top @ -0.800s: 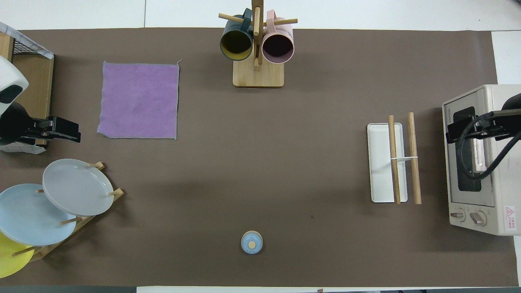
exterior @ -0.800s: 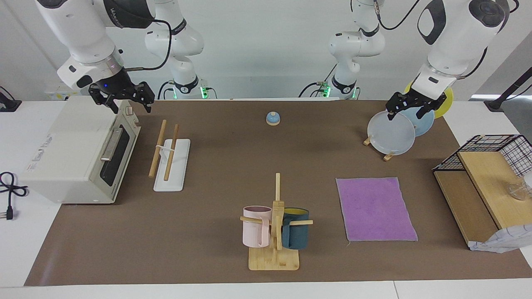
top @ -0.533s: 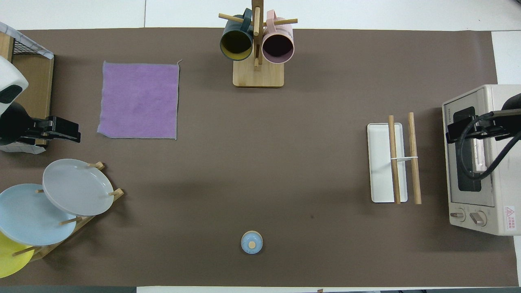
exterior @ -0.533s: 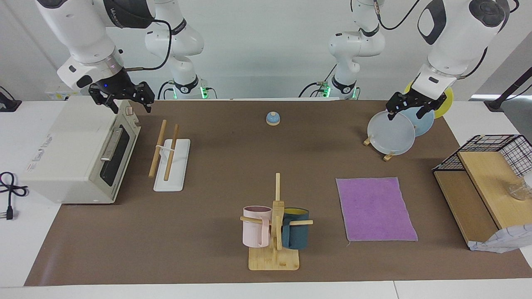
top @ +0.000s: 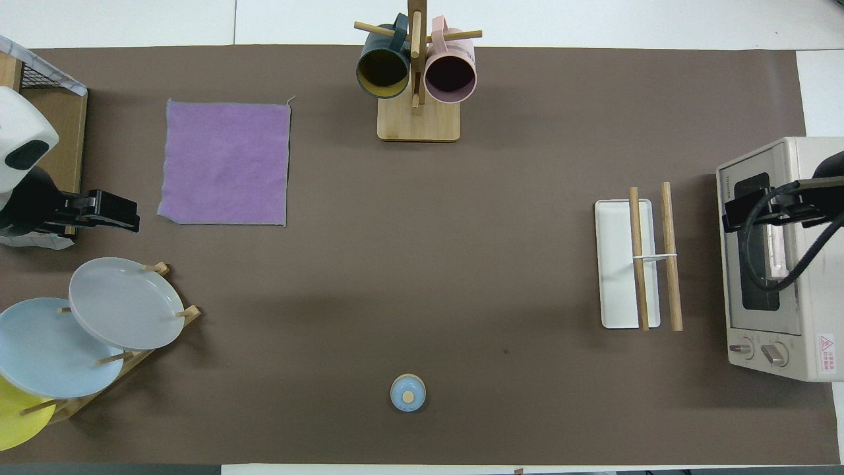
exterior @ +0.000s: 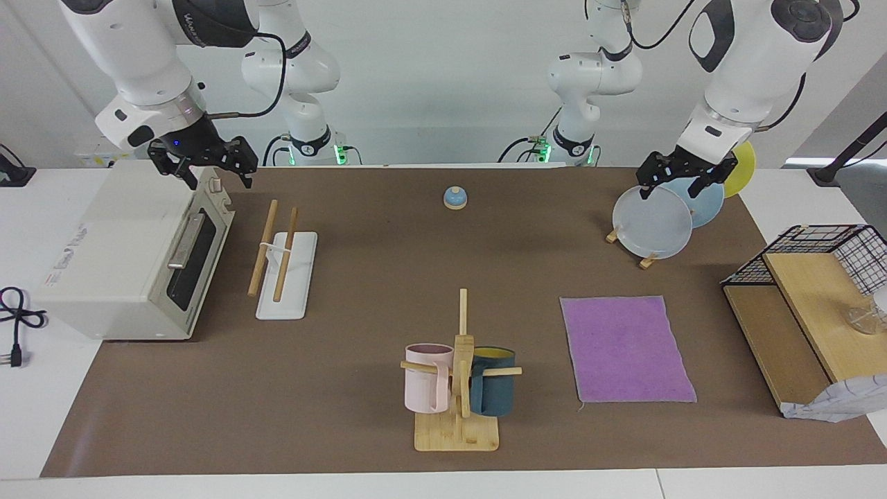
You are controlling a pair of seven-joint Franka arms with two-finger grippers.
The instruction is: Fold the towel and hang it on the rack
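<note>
Towel (exterior: 626, 348), purple face up and spread flat beside the mug tree (exterior: 459, 374) toward the left arm's end, is lain nearest the left gripper (exterior: 680, 177), raised over the plate stand (exterior: 646, 262) with fingers spread, while the equally spread right gripper (exterior: 202, 161) is held waiting over the toaster oven (exterior: 132, 256), beside the rack (exterior: 283, 260).

Robotics lab staged as a mock kitchen — two white arms on fixed bases at a white counter (exterior: 693, 485), bare white wall, cables trailing to the arm bases with green status lights. A brown mat (exterior: 388, 277) covers the counter. Kitchen props laid out neatly, well apart: toaster oven (exterior: 132, 256) with loose power cord (exterior: 17, 326), plate stand (top: 125, 359) with coloured plates, mug tree (exterior: 459, 388) with two mugs, small call bell (exterior: 454, 198), wire basket (exterior: 845, 256) on a wooden shelf unit — no sink, stove or cupboards.
</note>
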